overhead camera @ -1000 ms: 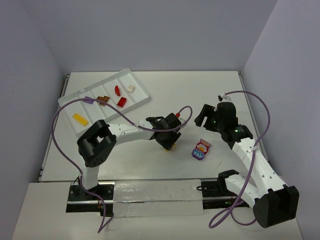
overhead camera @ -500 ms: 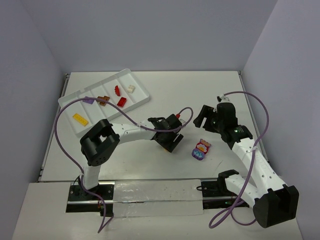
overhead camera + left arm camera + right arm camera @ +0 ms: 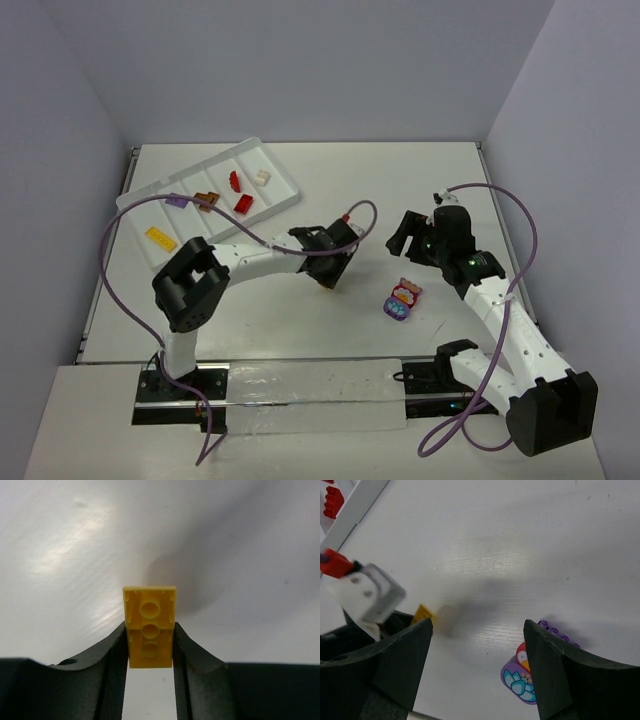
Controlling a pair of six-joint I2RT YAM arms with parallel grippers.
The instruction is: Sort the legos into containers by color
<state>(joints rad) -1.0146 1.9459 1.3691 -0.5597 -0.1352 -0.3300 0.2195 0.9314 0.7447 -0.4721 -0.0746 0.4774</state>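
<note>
No legible text or markings anywhere

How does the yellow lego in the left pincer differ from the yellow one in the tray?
The held yellow lego is clamped between the fingers of the left pincer, above the table; the sorted yellow lego lies loose in the tray, in its end compartment nearest the arms. The held one juts out past the pincer; the sorted one lies flat. Both are yellow and oblong.
</note>
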